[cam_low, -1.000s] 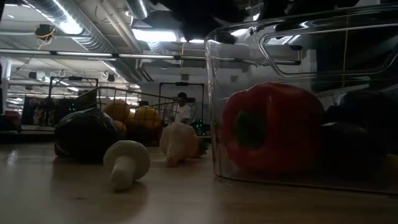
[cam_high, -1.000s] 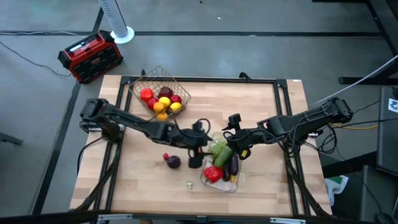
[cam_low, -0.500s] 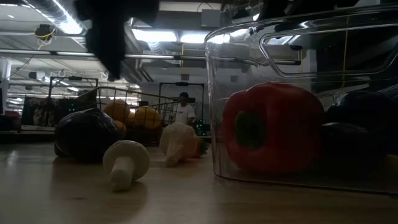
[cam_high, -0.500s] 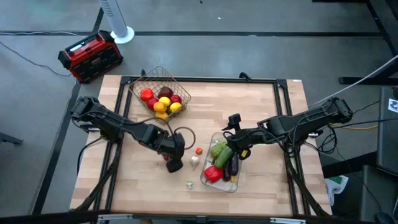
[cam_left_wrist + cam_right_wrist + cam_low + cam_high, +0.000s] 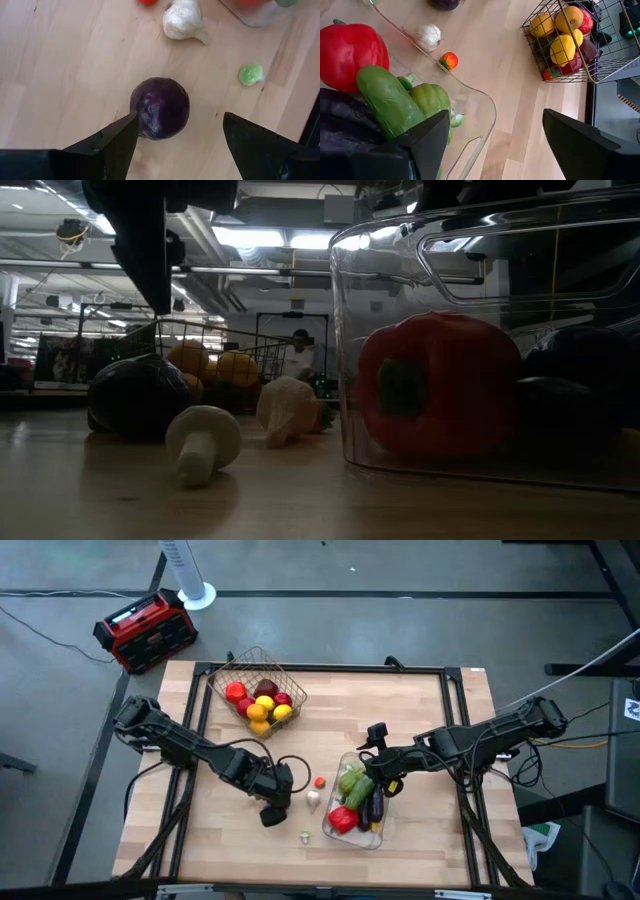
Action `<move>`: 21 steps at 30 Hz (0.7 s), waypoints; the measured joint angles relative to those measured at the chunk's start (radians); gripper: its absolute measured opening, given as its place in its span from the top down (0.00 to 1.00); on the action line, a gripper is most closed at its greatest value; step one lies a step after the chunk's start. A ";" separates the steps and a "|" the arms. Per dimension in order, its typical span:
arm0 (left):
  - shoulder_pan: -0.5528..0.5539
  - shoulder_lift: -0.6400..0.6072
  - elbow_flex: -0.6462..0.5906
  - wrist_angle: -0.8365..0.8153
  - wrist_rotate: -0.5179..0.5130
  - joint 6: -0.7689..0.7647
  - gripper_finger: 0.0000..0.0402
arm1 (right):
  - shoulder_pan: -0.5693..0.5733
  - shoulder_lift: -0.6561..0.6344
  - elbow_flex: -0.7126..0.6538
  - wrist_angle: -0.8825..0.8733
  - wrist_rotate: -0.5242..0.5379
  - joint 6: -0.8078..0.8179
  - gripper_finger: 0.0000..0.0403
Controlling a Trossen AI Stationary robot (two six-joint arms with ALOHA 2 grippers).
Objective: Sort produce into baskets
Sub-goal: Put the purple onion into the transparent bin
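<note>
A dark purple round vegetable [image 5: 160, 107] lies on the wooden table, also in the low view [image 5: 140, 395]. My left gripper [image 5: 178, 122] is open above it, one finger on each side, and hides it in the high view [image 5: 270, 810]. In the low view one finger [image 5: 150, 270] hangs well above the vegetable. The clear tray [image 5: 378, 838] holds a red pepper [image 5: 350, 47], a cucumber [image 5: 387, 100], a green pepper and eggplants. My right gripper [image 5: 492, 130] is open and empty over the tray's far part [image 5: 378, 778]. The wire basket [image 5: 232, 665] at the far left holds red and yellow fruits.
A white garlic bulb [image 5: 313, 798], a small orange-red piece [image 5: 320, 781] and a small pale mushroom [image 5: 304, 836] lie on the table between the purple vegetable and the tray. A red-and-black box [image 5: 145, 630] stands on the floor beyond the table's far left corner.
My left gripper has gone from beside the tray toward the table's left edge, then toward the near edge, and now stands over the purple vegetable. The vegetable has stayed where it was.
</note>
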 joint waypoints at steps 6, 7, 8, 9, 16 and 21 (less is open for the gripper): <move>0.001 0.000 0.000 0.000 0.000 0.013 0.30 | 0.000 0.000 0.000 0.000 0.000 0.000 0.21; 0.001 0.000 0.000 0.000 0.000 0.012 0.30 | 0.000 0.000 0.000 0.000 0.000 0.000 0.21; 0.001 0.000 0.000 0.000 0.000 0.012 0.29 | 0.000 0.000 0.000 0.000 0.000 0.000 0.21; 0.000 0.000 0.000 0.000 0.000 0.012 0.29 | 0.000 0.000 0.000 0.000 0.000 0.000 0.21; -0.014 0.000 0.000 0.000 -0.001 0.033 0.14 | 0.000 0.000 0.000 -0.001 0.000 0.000 0.21; -0.022 0.000 0.000 0.002 -0.030 0.037 0.07 | 0.000 0.000 0.000 -0.001 0.000 0.000 0.21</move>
